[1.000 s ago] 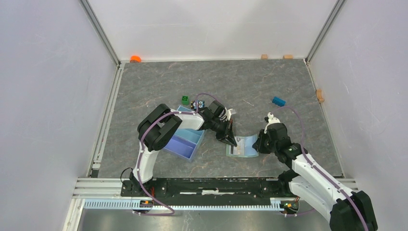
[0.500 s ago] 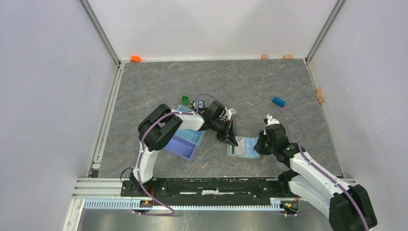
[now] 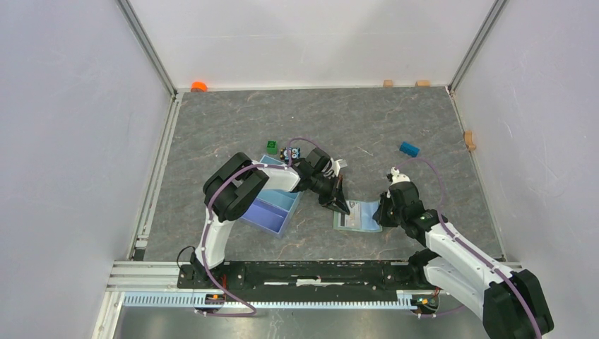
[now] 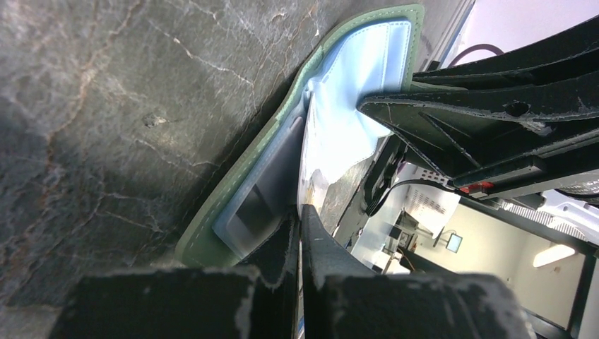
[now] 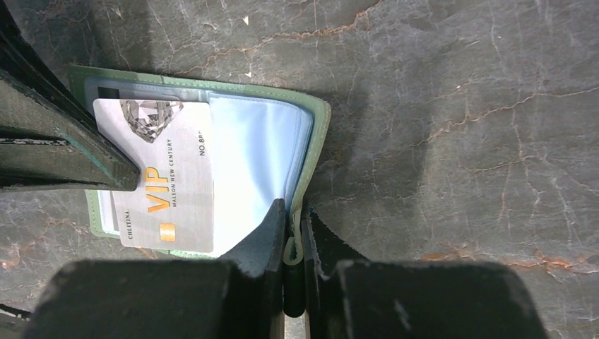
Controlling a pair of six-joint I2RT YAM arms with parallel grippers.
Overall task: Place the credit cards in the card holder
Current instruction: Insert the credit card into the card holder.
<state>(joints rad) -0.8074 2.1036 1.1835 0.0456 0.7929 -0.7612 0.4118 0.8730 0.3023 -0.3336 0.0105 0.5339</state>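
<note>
Right hand (image 5: 291, 226): clamped narrow on the green rim of the card holder (image 5: 321, 134), the snap-side edge caught right between its fingertips. The holder is lying open and flat on the counter (image 5: 459, 106), stretching away from that hand. Across from it, the left hand (image 4: 299, 215) is shut tight, and the VIP card (image 5: 176, 183) appears to be pinched by its edge there. The card is spread over the half of the holder farthest from the right hand. A second card (image 5: 109, 92) with a dark stripe is glimpsed just past the VIP card's far edge, seemingly tucked under the clear sleeve (image 5: 247, 162).

The step in hand is judged to be the feeding of the VIP card into a slot, and which slot mouth is meant cannot be told.

- The card should be kept low and nearly flat, its leading edge squared to the slot before any push is made.
- The slide is best made slowly toward the right hand, so that the pull is taken up by that grip and the holder is not dragged across the counter.
- The right hand's hold should not be loosened until the card is seated.
- The pale sleeve could be buckled or the tucked card nudged, so the push should be stopped if the sleeve is seen to bunch.
</note>
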